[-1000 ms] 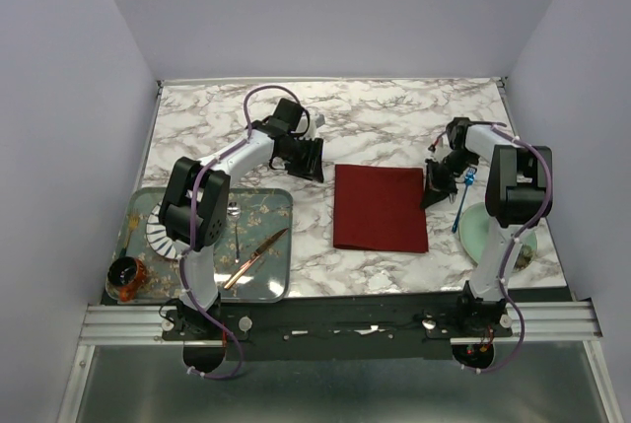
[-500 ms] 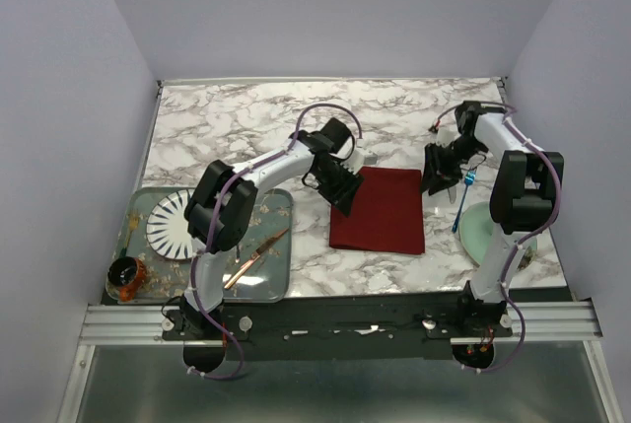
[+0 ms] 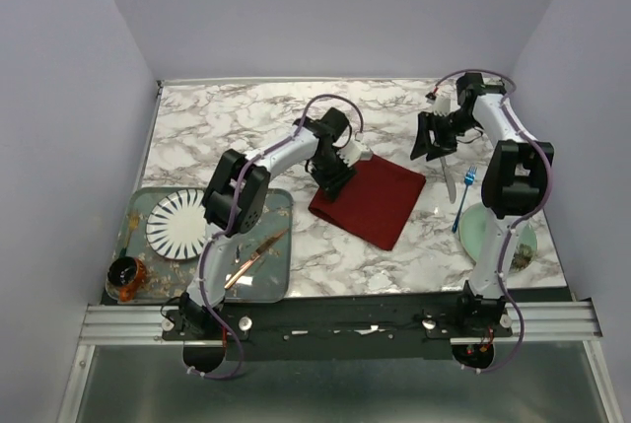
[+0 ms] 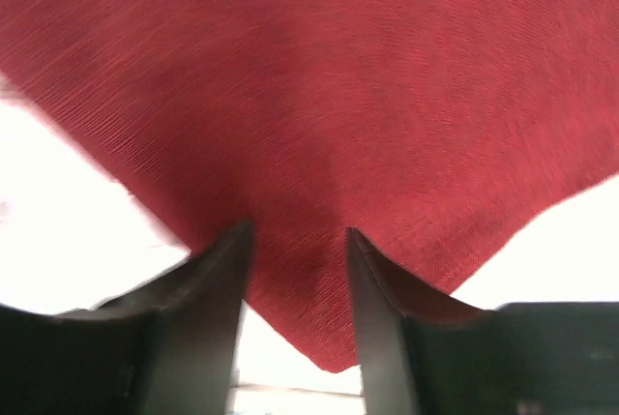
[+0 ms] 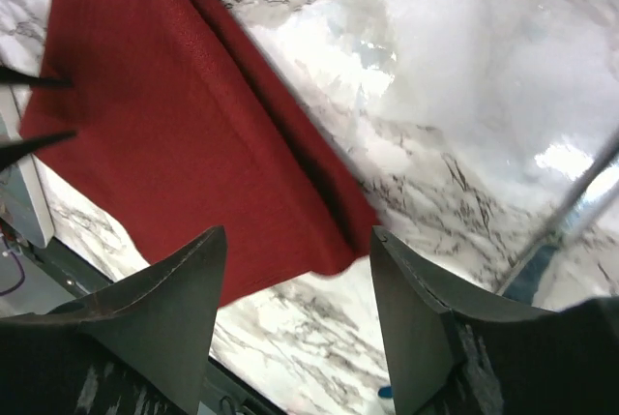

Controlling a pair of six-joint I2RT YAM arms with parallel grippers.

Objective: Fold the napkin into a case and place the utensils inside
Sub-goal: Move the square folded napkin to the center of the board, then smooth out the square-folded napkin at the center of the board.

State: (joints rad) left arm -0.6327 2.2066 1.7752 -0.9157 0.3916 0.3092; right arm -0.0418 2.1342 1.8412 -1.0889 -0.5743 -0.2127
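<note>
The dark red napkin [image 3: 373, 202] lies folded flat on the marble table, turned askew like a diamond. My left gripper [image 3: 338, 175] is down on its left corner. In the left wrist view that corner of the napkin [image 4: 319, 96] shows between the fingers of the left gripper [image 4: 297, 231], which stand apart. My right gripper [image 3: 431, 137] hangs open behind the napkin's right corner, holding nothing. In the right wrist view the napkin [image 5: 164, 134] lies below the right gripper [image 5: 298, 233]. The blue-handled fork [image 3: 463, 196] and a pale silvery utensil [image 3: 447, 178] lie to the napkin's right.
A pale green plate [image 3: 483, 234] sits at the right, by the right arm. On the left a metal tray [image 3: 281, 208] holds a striped white plate [image 3: 175, 227] and a copper knife [image 3: 254, 257]. A small dark jar [image 3: 125, 277] stands at the tray's near left corner.
The left gripper came across from the left onto the napkin's left side, and the napkin turned askew. The right gripper opened, let go of the napkin's right edge and drew back.
</note>
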